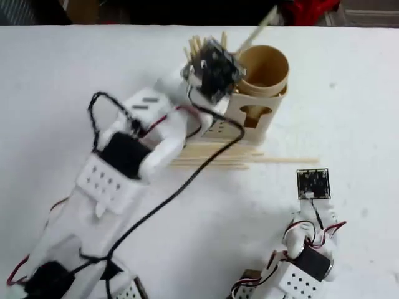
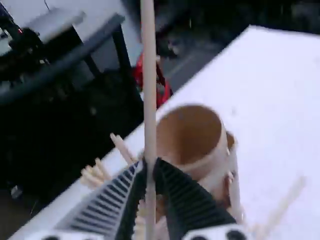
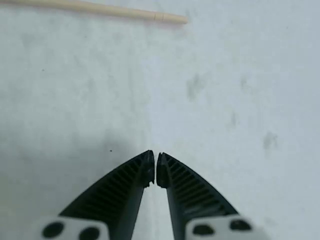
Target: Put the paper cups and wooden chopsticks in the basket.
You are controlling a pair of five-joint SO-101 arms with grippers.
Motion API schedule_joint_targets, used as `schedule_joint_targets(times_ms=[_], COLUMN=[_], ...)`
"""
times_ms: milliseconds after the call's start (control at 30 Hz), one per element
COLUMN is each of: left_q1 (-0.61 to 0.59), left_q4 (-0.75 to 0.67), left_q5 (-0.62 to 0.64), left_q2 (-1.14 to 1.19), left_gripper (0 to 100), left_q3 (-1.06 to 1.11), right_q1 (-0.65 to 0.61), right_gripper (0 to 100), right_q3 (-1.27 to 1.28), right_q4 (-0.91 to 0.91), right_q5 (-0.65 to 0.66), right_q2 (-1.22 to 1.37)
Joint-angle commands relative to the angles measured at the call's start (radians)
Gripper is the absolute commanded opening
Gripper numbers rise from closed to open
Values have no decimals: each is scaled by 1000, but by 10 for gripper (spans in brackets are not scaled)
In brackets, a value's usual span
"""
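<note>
Wood, so likely light, stiff, smooth: grips chopstick (image 2: 148, 75) near lower end with left tool (image 2: 150, 169), frame centre, beside paper cup (image 2: 192, 135). Holds right tool (image 3: 153, 169) closed, empty.

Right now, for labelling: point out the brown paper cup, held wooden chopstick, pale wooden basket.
brown paper cup (image 1: 265, 68), high view, inner wall.
held wooden chopstick (image 2: 148, 75), left wrist view, shaft.
pale wooden basket (image 1: 257, 132), high view, front wall.

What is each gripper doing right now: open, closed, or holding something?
Left gripper: closed on a wooden chopstick.
Right gripper: closed, holding nothing.
</note>
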Motion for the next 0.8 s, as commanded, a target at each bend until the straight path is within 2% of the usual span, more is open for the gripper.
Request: schedule_joint_targets(times_ms=[0, 100, 200, 333, 400, 600, 767], left_q1=[13, 5, -10, -93, -119, -140, -145], left_q4=[-250, -319, -313, -310, -304, -302, -304], left_q5=[58, 63, 71, 190, 230, 193, 198], left_q2=[122, 236, 358, 486, 516, 464, 410], left_gripper=[22, 23, 23, 24, 24, 25, 87], left_q3=[-160, -281, -381, -434, -434, -351, -230], right_q1=[2, 2, 2, 2, 2, 2, 2], right_gripper=[24, 24, 24, 24, 24, 24, 24], right_q3=[9, 9, 9, 9, 9, 9, 9], right_q4=[-13, -13, -13, -13, -13, -13, -13], right_q5=[-2, -2, -2, -2, -2, -2, -2], right_q2=[5, 5, 5, 5, 5, 5, 5])
